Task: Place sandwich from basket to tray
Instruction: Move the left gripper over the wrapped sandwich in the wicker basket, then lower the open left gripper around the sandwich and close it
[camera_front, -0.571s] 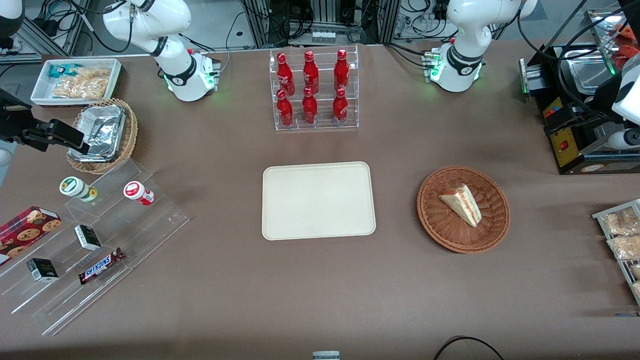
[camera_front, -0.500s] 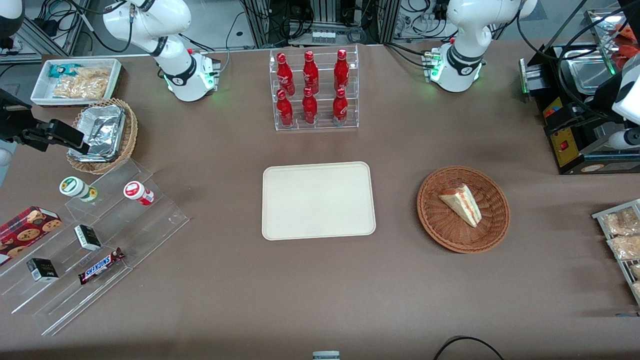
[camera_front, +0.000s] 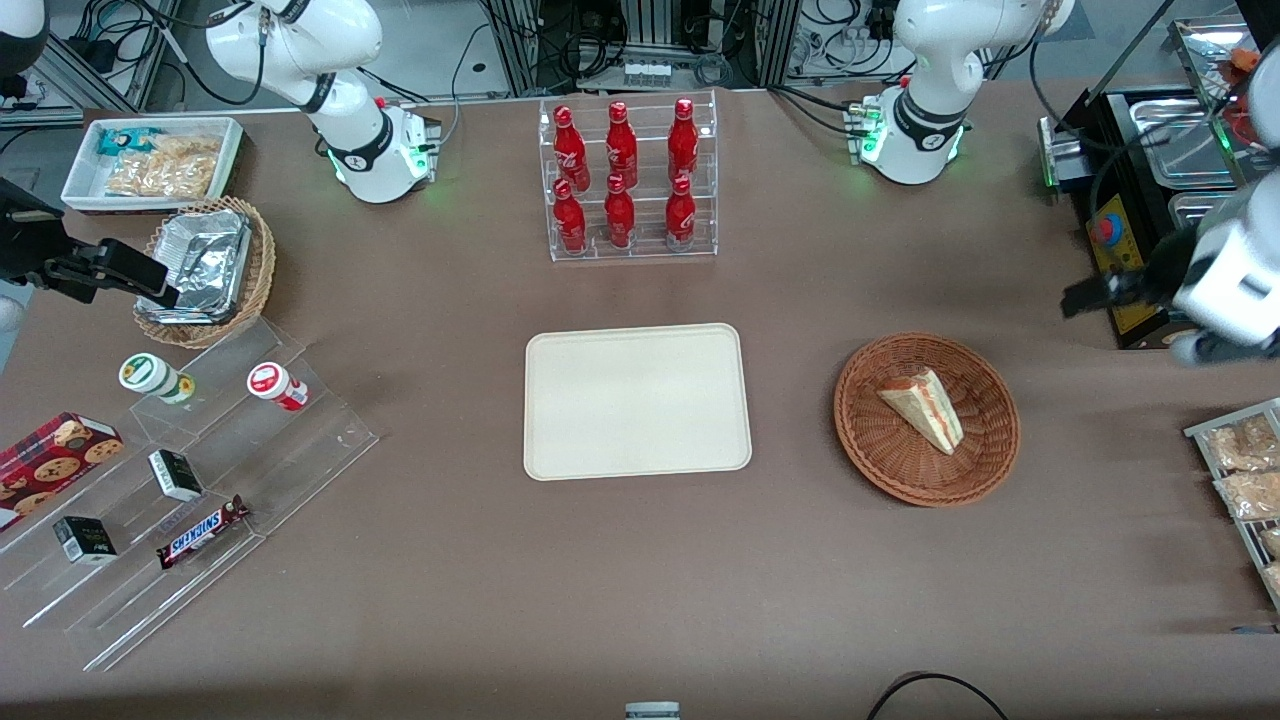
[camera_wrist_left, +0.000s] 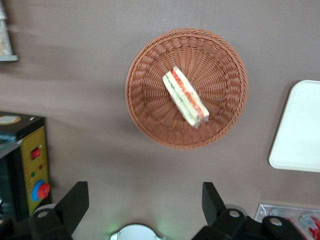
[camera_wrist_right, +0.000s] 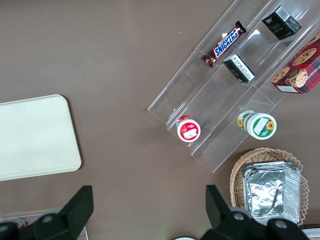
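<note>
The sandwich (camera_front: 925, 408), a pale wedge with red and green layers, lies in the round reddish-brown basket (camera_front: 880, 440) toward the working arm's end of the table. The cream tray (camera_front: 637, 400) lies beside the basket at the table's middle. My left gripper (camera_front: 1100, 290) hangs high above the table, beside the basket and farther from the front camera than it, next to a black box. In the left wrist view the gripper (camera_wrist_left: 144, 202) is open wide and holds nothing, with the sandwich (camera_wrist_left: 185, 97), the basket (camera_wrist_left: 150, 100) and a corner of the tray (camera_wrist_left: 300, 130) below.
A black control box with a red button (camera_front: 1120, 260) stands close to the gripper. Metal trays of snack packets (camera_front: 1245, 480) lie at the working arm's table end. A clear rack of red bottles (camera_front: 627, 180) stands farther from the front camera than the tray.
The left arm has swung out from the black box toward the basket, and its gripper now shows over the table beside the basket. Sandwich, basket and tray have not moved.
</note>
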